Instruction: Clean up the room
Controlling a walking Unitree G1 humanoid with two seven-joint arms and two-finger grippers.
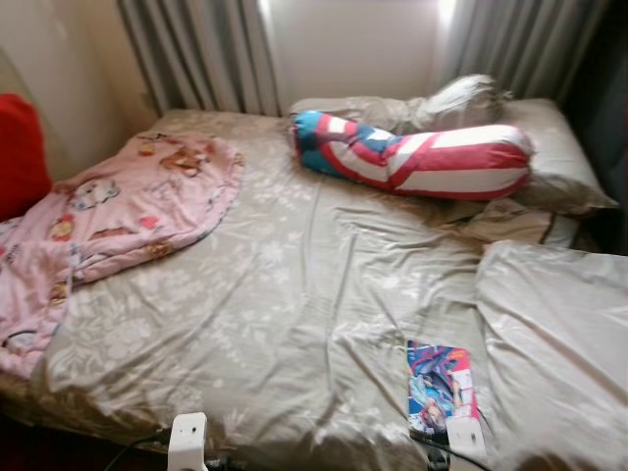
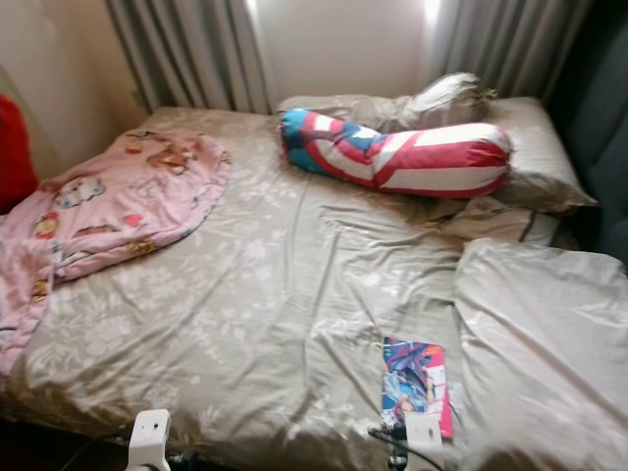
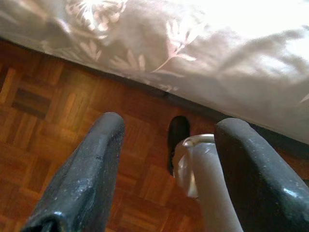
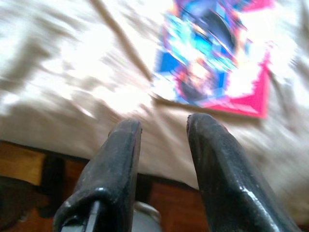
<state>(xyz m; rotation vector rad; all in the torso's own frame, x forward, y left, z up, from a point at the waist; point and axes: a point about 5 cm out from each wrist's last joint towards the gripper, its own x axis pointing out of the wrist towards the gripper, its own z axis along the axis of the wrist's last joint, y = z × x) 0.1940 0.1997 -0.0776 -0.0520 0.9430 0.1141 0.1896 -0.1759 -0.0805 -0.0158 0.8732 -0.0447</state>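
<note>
A colourful comic book (image 1: 442,391) lies flat near the bed's front edge, right of centre. In the right wrist view my right gripper (image 4: 161,126) is open just short of the book (image 4: 212,58), with nothing between its fingers. My left gripper (image 3: 166,128) is open and empty, low beside the bed, over the wooden floor (image 3: 43,121). A pink cartoon blanket (image 1: 108,216) lies bunched on the bed's left side. A red, white and blue bolster (image 1: 417,155) rests across the head of the bed.
The bed (image 1: 285,285) has a rumpled beige floral sheet. Beige pillows (image 1: 559,157) sit at the head, and a beige duvet (image 1: 559,343) is piled at the right. A red cushion (image 1: 20,152) is at the far left. Grey curtains (image 1: 196,49) hang behind.
</note>
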